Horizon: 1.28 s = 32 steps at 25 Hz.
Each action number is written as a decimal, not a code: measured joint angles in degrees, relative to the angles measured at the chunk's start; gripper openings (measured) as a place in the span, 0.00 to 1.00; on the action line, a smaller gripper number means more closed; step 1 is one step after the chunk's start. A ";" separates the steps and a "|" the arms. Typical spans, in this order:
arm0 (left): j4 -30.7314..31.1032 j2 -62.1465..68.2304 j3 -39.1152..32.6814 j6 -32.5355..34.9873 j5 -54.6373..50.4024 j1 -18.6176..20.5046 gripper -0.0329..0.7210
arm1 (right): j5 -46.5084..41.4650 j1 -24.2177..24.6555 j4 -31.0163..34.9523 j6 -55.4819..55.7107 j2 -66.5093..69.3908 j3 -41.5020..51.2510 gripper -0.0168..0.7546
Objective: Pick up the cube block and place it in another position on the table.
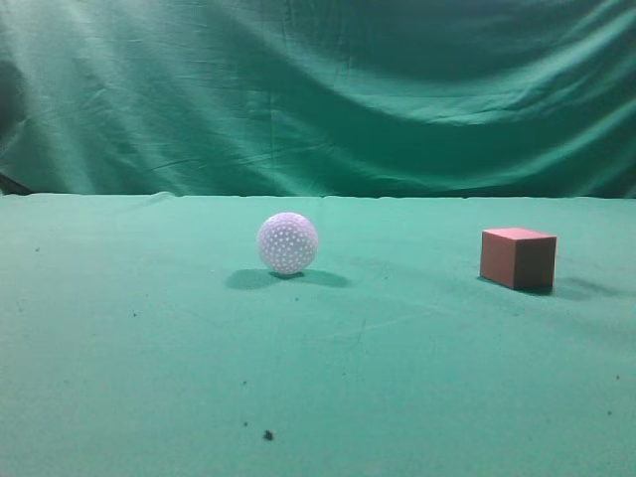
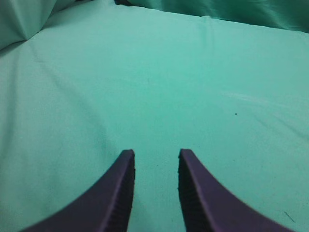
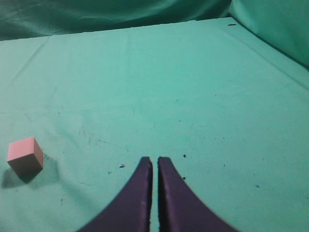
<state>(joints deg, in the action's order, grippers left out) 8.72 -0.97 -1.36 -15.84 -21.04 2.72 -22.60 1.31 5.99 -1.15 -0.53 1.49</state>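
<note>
The cube block [image 1: 518, 257] is reddish-brown with a lighter pinkish top and sits on the green table [image 1: 149, 378] at the right. It also shows at the lower left of the right wrist view [image 3: 25, 155]. My right gripper [image 3: 155, 160] is shut and empty, well to the right of the cube. My left gripper [image 2: 156, 153] is open and empty over bare green cloth [image 2: 193, 82]. Neither gripper shows in the exterior view.
A pale lilac ball with white dots rests on the table left of the cube. A wrinkled green curtain [image 1: 318, 89] hangs behind the table's far edge. A few dark specks [image 1: 267, 434] lie near the front.
</note>
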 joint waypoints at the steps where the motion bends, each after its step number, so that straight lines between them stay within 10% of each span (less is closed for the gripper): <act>1: 0.00 0.00 0.00 0.00 0.00 0.00 0.39 | 0.00 0.00 0.00 0.00 0.00 0.00 0.02; 21: 0.00 0.00 0.00 0.00 0.00 0.00 0.39 | 0.33 0.00 0.09 0.00 0.00 0.00 0.02; 28: 0.00 0.00 0.00 0.00 0.00 0.00 0.39 | 27.92 0.00 6.06 0.03 -0.09 0.23 0.02; 32: 0.00 0.00 0.00 0.00 0.00 0.00 0.39 | 24.21 0.00 6.26 0.03 3.13 -4.16 0.02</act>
<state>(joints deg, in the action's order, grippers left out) 8.72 -0.97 -1.36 -15.84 -21.04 2.72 1.61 1.31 12.25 -1.12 2.60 -2.66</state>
